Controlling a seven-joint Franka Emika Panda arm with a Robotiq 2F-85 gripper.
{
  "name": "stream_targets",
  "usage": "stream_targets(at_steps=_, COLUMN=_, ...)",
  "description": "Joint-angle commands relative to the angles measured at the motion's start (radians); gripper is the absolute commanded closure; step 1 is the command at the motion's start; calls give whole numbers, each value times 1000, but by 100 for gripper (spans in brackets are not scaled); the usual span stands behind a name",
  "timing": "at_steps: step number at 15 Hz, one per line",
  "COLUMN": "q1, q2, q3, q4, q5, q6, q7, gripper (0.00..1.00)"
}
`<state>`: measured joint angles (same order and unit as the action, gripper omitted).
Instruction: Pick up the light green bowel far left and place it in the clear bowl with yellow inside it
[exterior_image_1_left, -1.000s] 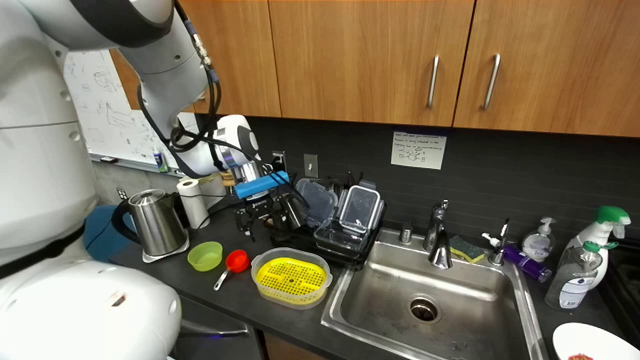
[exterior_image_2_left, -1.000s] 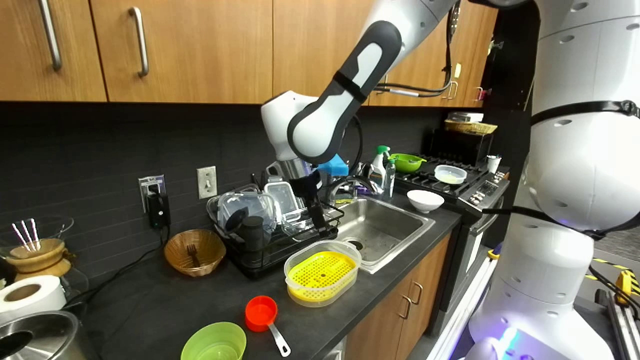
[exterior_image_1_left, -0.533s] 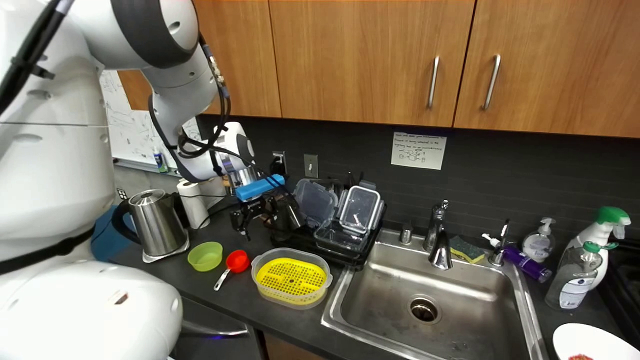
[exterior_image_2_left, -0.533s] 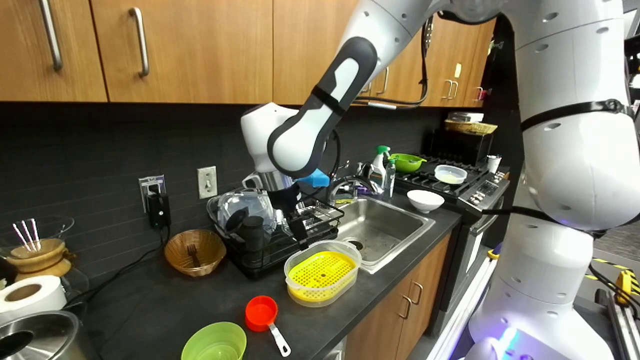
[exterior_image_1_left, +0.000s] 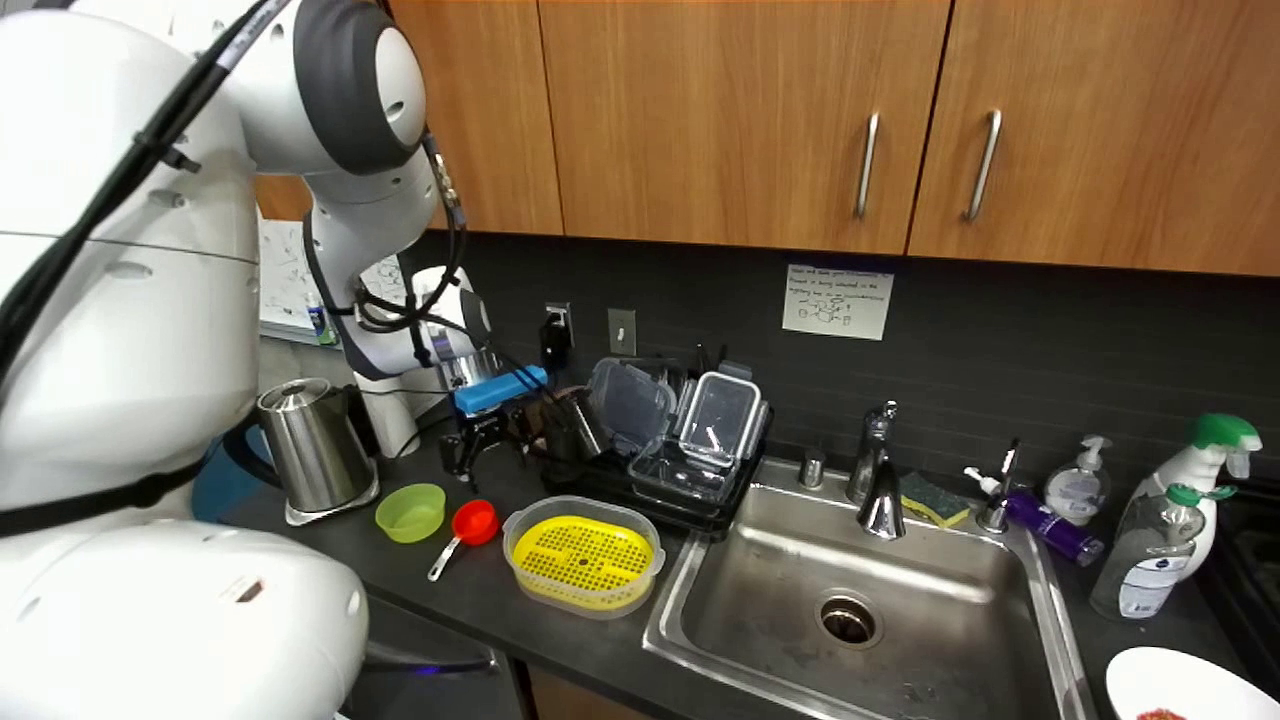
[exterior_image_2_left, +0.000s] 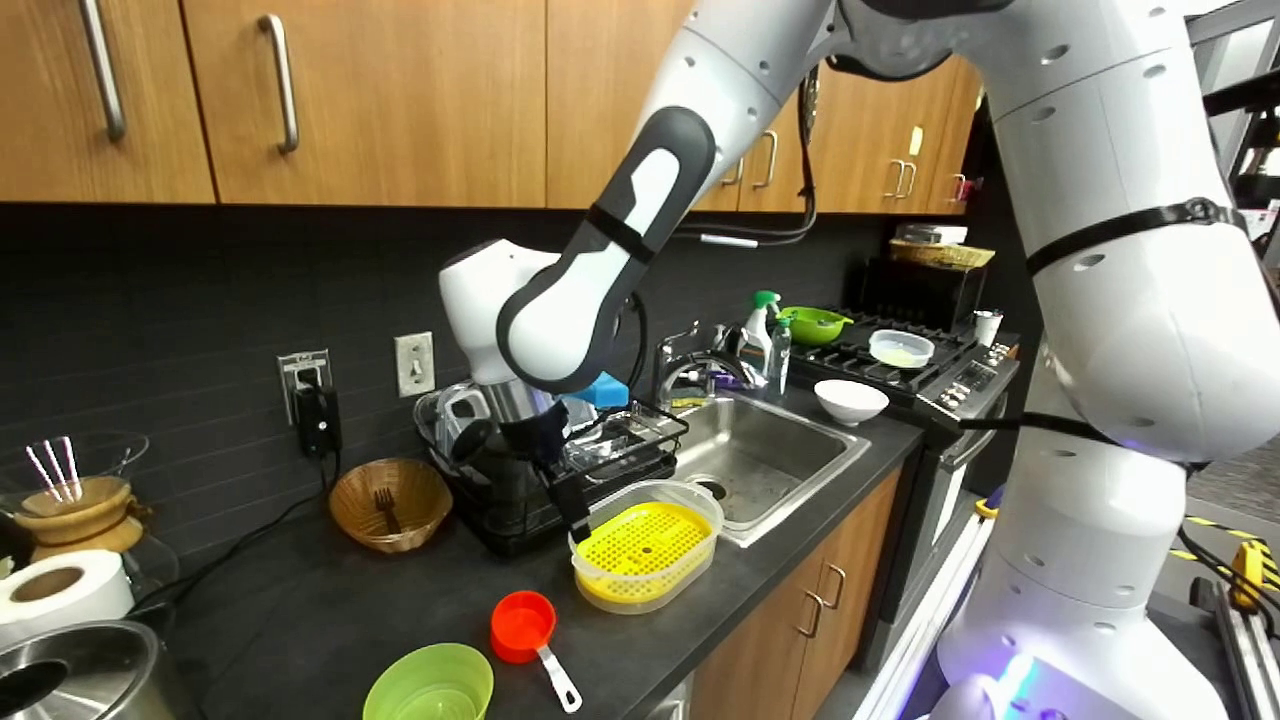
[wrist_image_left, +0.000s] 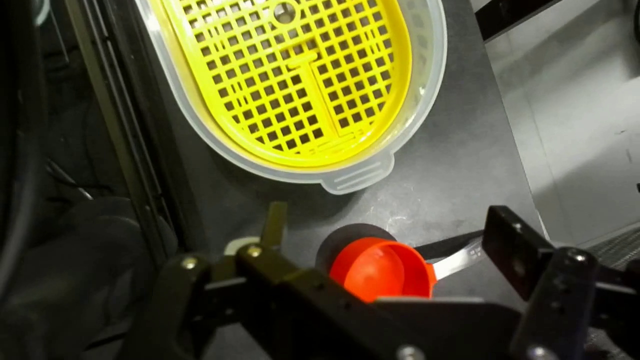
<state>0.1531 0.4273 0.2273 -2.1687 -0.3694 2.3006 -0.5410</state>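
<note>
Since half a second earlier, the black two-finger gripper (wrist_image_left: 392, 232) had moved toward seven or eight o'clock in both exterior views; its fingers (wrist_image_left: 515, 250) stood wide apart. In an exterior view, the light green round bowl (exterior_image_2_left: 430, 688) stood on the dark grey counter (exterior_image_2_left: 300, 610), at eight o'clock from the clear oval bowl (exterior_image_2_left: 690, 496) with yellow perforated insert (exterior_image_2_left: 645, 540).

In both exterior views the gripper (exterior_image_2_left: 574, 515) has come lower and shifted leftward in frame, nearer the red cup (exterior_image_1_left: 475, 521), while in an exterior view the arm (exterior_image_1_left: 370, 215) now hides the top of the paper roll (exterior_image_1_left: 389, 422).
</note>
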Motion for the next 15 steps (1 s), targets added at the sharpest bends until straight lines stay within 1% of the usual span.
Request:
stream_targets(at_steps=1, q1=9, q2=46, q3=9, q4=49, q5=8, q6=-11, q7=-30, gripper=0)
stream_targets(at_steps=7, q1=27, q2=96, q3=15, q4=101, q5=3, q6=-37, q7=-38, gripper=0)
stream_targets(at_steps=15, q1=113, q2=166, q3=16, q4=191, q5=-47, q6=-128, q7=-20, gripper=0)
